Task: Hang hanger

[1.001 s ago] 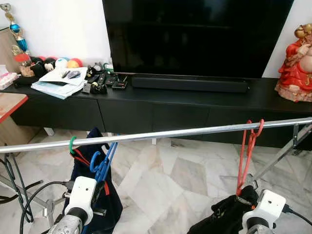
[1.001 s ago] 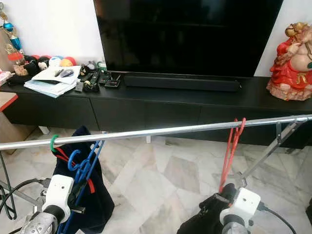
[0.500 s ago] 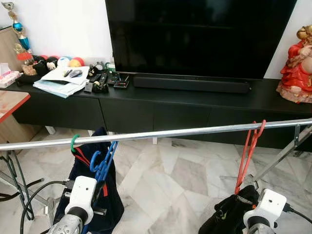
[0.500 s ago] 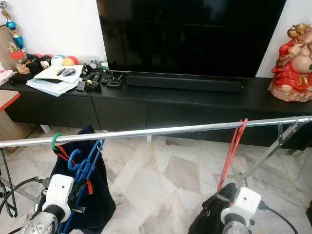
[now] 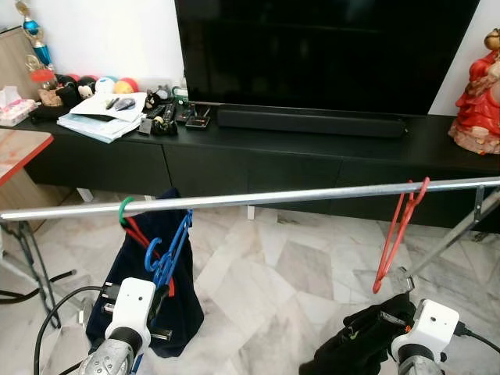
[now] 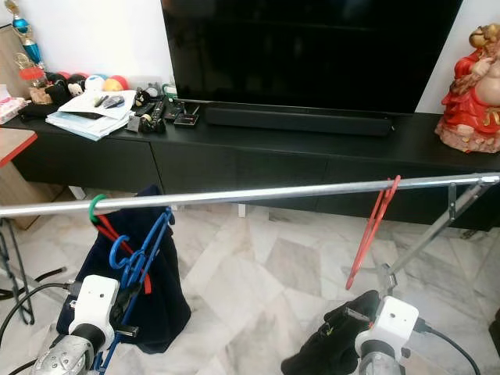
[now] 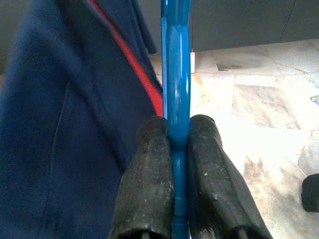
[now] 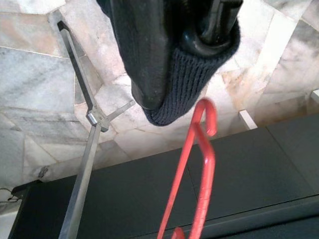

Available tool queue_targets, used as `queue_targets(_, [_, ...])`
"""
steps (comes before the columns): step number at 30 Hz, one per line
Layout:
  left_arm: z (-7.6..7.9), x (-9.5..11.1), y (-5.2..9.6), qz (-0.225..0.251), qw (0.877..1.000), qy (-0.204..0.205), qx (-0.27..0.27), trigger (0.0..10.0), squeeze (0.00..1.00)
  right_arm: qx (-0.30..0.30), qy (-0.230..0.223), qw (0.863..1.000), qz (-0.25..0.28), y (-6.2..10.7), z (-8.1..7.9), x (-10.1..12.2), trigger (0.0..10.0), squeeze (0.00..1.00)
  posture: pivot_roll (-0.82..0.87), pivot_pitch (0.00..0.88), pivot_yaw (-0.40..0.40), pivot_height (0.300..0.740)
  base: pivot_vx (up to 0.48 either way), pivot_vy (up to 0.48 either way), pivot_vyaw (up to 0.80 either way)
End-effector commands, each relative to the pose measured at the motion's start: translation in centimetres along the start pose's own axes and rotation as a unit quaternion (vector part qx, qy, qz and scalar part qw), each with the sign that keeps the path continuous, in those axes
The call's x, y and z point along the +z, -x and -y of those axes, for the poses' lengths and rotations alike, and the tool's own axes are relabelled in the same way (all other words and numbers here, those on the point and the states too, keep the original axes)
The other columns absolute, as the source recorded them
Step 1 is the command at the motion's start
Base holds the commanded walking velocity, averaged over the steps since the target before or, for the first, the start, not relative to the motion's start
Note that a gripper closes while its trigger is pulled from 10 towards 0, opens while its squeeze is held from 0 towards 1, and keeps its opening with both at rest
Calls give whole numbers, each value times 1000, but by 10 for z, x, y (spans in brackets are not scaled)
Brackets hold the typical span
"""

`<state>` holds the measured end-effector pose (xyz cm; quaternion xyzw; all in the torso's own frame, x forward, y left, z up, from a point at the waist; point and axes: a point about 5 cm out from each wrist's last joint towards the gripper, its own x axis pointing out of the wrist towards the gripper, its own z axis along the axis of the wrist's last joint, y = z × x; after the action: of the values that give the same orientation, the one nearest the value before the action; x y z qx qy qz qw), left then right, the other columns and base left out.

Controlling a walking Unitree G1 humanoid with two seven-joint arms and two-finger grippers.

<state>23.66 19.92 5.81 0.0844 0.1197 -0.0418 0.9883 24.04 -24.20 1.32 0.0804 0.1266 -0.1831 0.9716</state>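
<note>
Blue hanger (image 5: pixel 166 258) sits at the left of the scene, below the silver metal rail (image 5: pixel 258 198) that spans the view; its hook rises beside a navy garment with red trim (image 5: pixel 148 289) that hangs from the rail on a green hook (image 5: pixel 123 209). The left end effector (image 7: pixel 179 164) has its two black fingers (image 7: pixel 149 174) pressed against the blue hanger's flat bar, pinching it between them, with the navy cloth just behind. Behind the rail stands a long black counter (image 5: pixel 258 160) carrying papers (image 5: pixel 101 123), remote controls (image 5: pixel 168 117), coloured balls (image 5: pixel 113 84), a black soundbar (image 5: pixel 311 123) and a large dark television (image 5: pixel 324 51). Further right, a red hanger (image 5: pixel 398 234) is hooked over the rail near its right end and hangs down tilted, its lower end close above the right end effector (image 8: pixel 189 55). That end effector holds a dark garment with a knitted edge; in the right wrist view the red hanger's lower corner lies just beside the garment's edge. At the far right a red and gold figurine (image 5: pixel 478 105) stands on the counter, and the rail's slanted metal strut (image 5: pixel 453 242) runs down to the marble floor (image 5: pixel 289 289).
</note>
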Motion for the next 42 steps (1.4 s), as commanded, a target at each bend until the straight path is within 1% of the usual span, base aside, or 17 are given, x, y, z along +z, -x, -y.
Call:
queue_targets(1, [-2,-1,0,-1,1000,2,2,10000,0,-5,1,1000,10,-1,2,4,10000,0,43,0,21,740,-251,0,0])
queue_targets(25, [-2,-1,0,-2,1000,3,4,10000,0,-4,2,1000,7,-1,2,3,10000,0,47,0,19,740,-250,0,0])
queue_targets(35, [-3,-2,0,-7,1000,3,11,10000,0,-2,3,1000,5,0,1,2,10000,0,48,0,19,740,0,0,0])
queue_targets(38, [-3,-3,1,-11,1000,11,14,10000,0,-1,3,1000,5,0,1,2,10000,0,47,0,20,740,0,0,0])
queue_targets(42, [-4,-3,0,-11,1000,14,16,10000,0,1,3,1000,4,0,0,2,10000,0,51,0,18,740,0,424,0])
